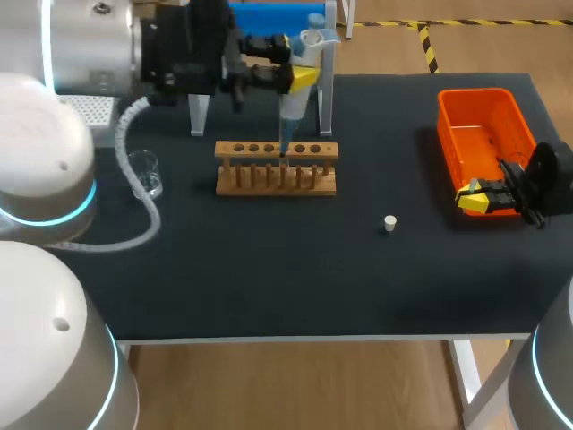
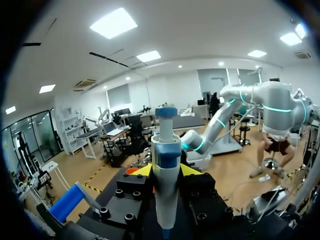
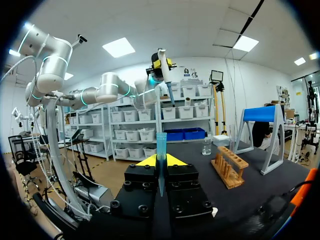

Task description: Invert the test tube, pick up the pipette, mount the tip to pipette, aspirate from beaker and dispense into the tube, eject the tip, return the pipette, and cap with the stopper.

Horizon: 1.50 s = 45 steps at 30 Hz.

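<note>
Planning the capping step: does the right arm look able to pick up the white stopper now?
Probably not yet: the stopper lies in the open nearby, but the right end effector is shut on a blue tapered piece.

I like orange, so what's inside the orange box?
Only bare orange floor shows inside the orange box. The right tool sits over its near end, hiding that part.

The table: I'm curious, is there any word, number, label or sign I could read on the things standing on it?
No text can be read on anything on the table.
Pipette and beaker: any marks are too small to make out.
Wooden rack, orange bin, white stopper, blue tip: plain, no print shows.
</note>
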Tool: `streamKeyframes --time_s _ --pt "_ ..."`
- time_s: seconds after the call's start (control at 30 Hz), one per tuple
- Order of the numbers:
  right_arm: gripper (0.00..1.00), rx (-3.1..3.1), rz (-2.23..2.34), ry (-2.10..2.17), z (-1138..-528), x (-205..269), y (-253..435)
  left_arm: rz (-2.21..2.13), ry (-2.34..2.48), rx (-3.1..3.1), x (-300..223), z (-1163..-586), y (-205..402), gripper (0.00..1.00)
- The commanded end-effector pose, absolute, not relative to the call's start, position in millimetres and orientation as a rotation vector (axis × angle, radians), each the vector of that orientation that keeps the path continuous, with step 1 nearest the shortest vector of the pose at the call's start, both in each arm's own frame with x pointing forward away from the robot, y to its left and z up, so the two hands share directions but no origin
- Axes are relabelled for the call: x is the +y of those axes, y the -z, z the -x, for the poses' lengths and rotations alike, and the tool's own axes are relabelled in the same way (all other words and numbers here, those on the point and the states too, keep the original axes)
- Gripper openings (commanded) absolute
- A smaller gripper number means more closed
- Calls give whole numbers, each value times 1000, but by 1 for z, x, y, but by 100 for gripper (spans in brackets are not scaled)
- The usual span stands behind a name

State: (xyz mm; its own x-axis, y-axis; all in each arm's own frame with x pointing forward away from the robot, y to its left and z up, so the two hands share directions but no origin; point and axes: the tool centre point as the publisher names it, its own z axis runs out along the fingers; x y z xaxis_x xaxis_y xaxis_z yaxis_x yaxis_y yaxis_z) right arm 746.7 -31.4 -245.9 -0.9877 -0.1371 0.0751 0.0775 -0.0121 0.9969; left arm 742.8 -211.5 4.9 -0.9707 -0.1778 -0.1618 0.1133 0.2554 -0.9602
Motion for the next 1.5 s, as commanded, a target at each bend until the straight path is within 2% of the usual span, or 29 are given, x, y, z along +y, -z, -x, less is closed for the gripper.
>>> streamKeyframes --time_s 0.03,0.33,1.5 --pt "0 -2097 -64 2132 -746 -32 246 80 1784 2263 -238 -749 -3 0" --pt "0 -2097 -64 2132 -746 -32 246 31 1796 2322 -263 -754 2 0" --pt "0 -2097 -64 2132 -746 -32 246 -3 1991 2337 -254 -790 6 0"
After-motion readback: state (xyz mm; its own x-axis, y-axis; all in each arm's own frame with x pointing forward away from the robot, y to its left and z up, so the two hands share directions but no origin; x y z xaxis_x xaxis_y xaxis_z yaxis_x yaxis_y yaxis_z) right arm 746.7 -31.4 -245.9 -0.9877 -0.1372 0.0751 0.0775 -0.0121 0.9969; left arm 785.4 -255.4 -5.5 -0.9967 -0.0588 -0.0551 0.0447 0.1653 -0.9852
